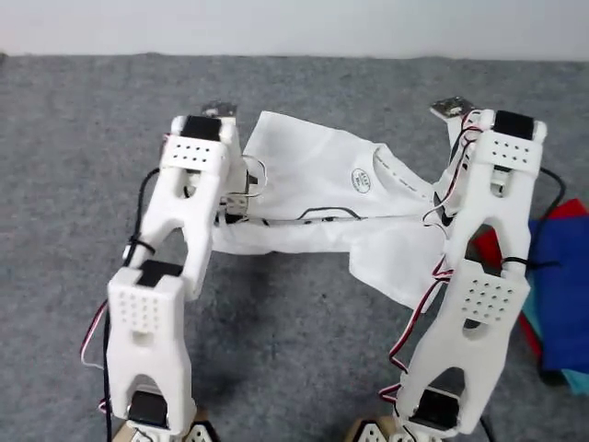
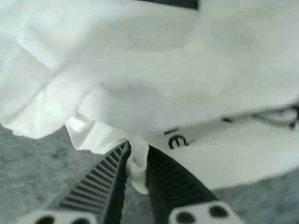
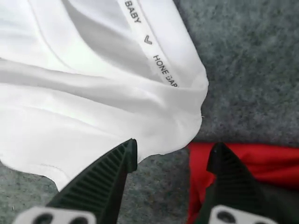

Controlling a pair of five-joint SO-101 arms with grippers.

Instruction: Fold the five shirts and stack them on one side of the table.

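Note:
A white shirt [image 1: 313, 170] lies crumpled and partly folded on the grey table, between my two arms. My left gripper [image 2: 138, 161] is shut on a fold of the white shirt [image 2: 187, 70] at its left edge, and in the high view the left gripper [image 1: 242, 189] sits at that edge. My right gripper [image 3: 173, 154] is open just above the table. One of its fingers is over the hem of the white shirt [image 3: 93, 93] and the other over a red shirt [image 3: 261, 163]. Its jaws hold nothing.
A pile of coloured shirts lies at the table's right edge, a blue one [image 1: 563, 267] on top with red [image 1: 488, 245] and teal showing beneath. The grey felt table [image 1: 83, 203] is bare on the left and in front of the white shirt.

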